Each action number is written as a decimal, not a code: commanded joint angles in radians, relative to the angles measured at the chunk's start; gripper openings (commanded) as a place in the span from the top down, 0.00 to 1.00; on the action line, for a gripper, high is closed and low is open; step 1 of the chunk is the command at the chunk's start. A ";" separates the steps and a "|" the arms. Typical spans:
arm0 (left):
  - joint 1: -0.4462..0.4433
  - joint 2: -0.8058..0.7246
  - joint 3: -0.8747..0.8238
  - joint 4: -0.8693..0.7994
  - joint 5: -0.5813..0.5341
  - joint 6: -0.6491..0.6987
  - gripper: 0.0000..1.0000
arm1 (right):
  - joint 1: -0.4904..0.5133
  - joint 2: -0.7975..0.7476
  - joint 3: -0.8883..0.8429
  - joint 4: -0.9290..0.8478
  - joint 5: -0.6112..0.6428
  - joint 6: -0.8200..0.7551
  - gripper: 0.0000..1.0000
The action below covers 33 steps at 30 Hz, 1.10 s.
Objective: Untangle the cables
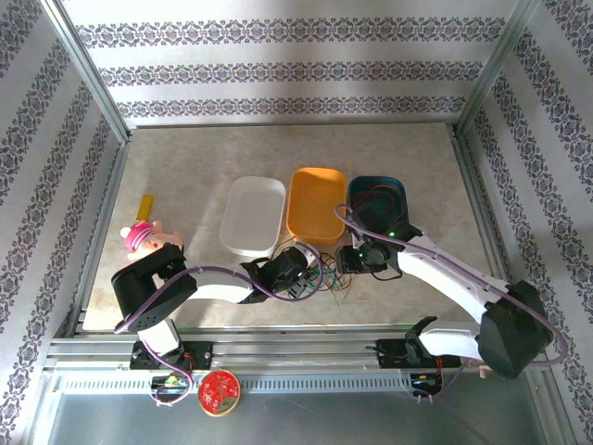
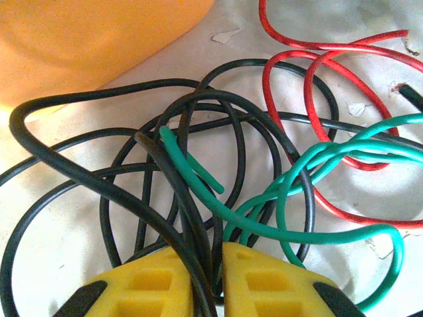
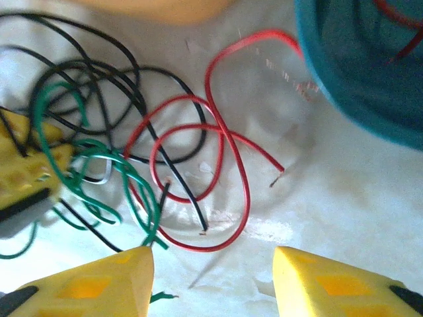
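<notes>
cables tangled between my two claws
top view: cables (image 1: 326, 280) lie on the table (image 1: 185, 176) beside the orange tray (image 1: 315, 209). left wrist: left gripper (image 2: 208, 254) pinches a black cable (image 2: 153, 158). right wrist: right gripper (image 3: 213, 257) stands spread above the red cable (image 3: 207, 82).

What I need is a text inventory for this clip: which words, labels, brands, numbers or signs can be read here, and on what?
No text can be read anywhere.
The red round disc by the near rail has pale marks, too small to read.
The white plastic tray, orange plastic tray and teal plastic tray show no print.
The thin red, green and black cables show no print on their jackets.
</notes>
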 commanded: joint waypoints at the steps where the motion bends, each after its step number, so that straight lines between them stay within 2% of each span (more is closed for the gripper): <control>1: -0.009 -0.017 -0.004 -0.046 -0.008 0.016 0.84 | 0.006 0.044 -0.028 0.001 0.027 0.022 0.54; 3: -0.009 -0.019 -0.004 -0.051 -0.010 0.016 0.84 | 0.009 0.082 -0.034 0.007 0.035 0.028 0.58; 10: -0.009 -0.019 -0.004 -0.054 -0.009 0.015 0.84 | 0.062 0.221 -0.075 0.094 0.048 0.052 0.61; 15: -0.009 -0.025 -0.008 -0.057 -0.011 0.014 0.84 | 0.087 0.247 -0.086 0.086 0.122 0.085 0.90; 18: -0.009 -0.022 -0.008 -0.059 -0.010 0.015 0.84 | 0.087 0.171 -0.089 0.055 0.219 0.115 1.00; 27: -0.009 0.000 -0.008 -0.062 -0.001 0.015 0.84 | 0.086 -0.226 0.025 -0.034 0.535 0.167 1.00; 33: -0.009 0.013 -0.007 -0.062 0.005 0.013 0.84 | 0.071 -0.389 0.191 0.013 0.772 0.012 1.00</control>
